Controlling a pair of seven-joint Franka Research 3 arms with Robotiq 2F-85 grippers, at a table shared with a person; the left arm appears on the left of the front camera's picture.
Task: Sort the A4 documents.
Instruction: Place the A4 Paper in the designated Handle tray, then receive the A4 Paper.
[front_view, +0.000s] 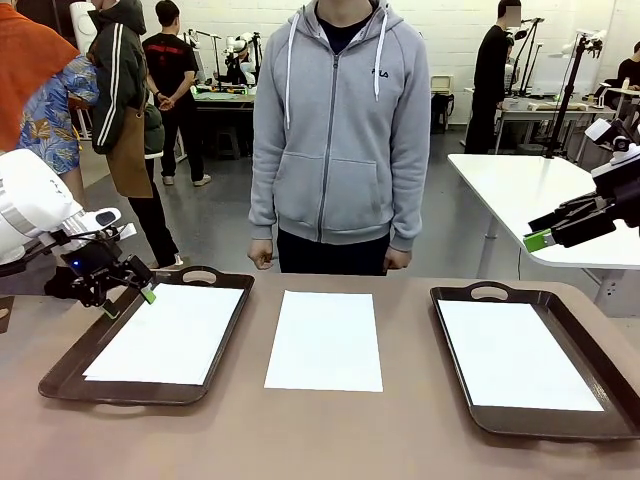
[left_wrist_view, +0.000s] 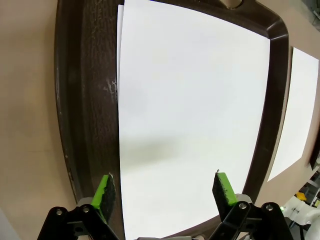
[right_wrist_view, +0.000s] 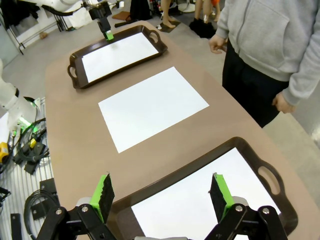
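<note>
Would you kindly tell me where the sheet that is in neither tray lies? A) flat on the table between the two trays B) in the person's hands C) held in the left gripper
A: the loose sheet lies flat on the table, between the left tray and the right tray.

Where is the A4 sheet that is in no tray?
In the front view the loose A4 sheet lies flat on the table, between the left tray and the right tray, before the person.
</note>
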